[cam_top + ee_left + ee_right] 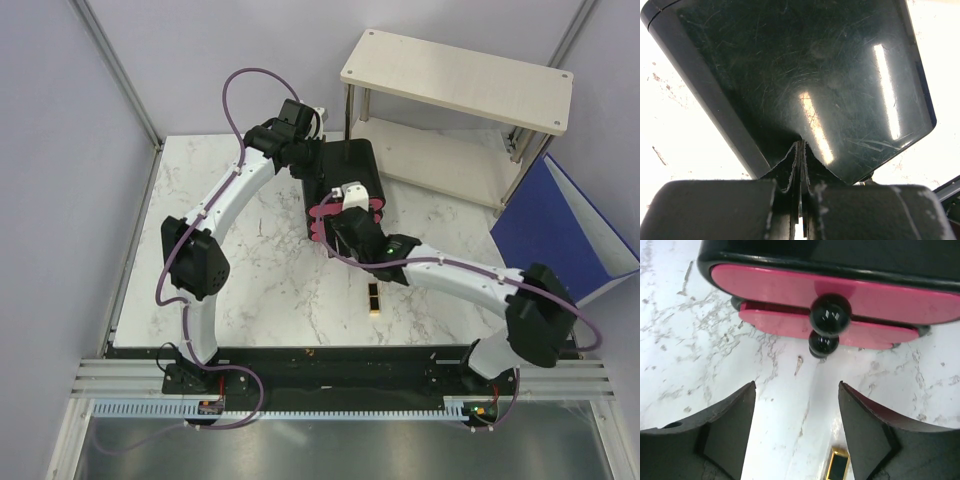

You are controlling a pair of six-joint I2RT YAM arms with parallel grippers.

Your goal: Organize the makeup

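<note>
Two pink drawers (765, 285), each with a round black knob (830, 315), front the black box (815, 75) across the top of the right wrist view. The right gripper (796, 405) faces them from the lower part of that frame, its fingers spread wide over bare marble table (260, 290), touching nothing. The black-gold lipstick (373, 297) lies alone on the table just below the centre of the overhead view, below the right gripper and apart from the box. The left gripper (801, 150) sits over the box's glossy top, upper middle of the overhead view, its fingers pressed together with nothing between them
</note>
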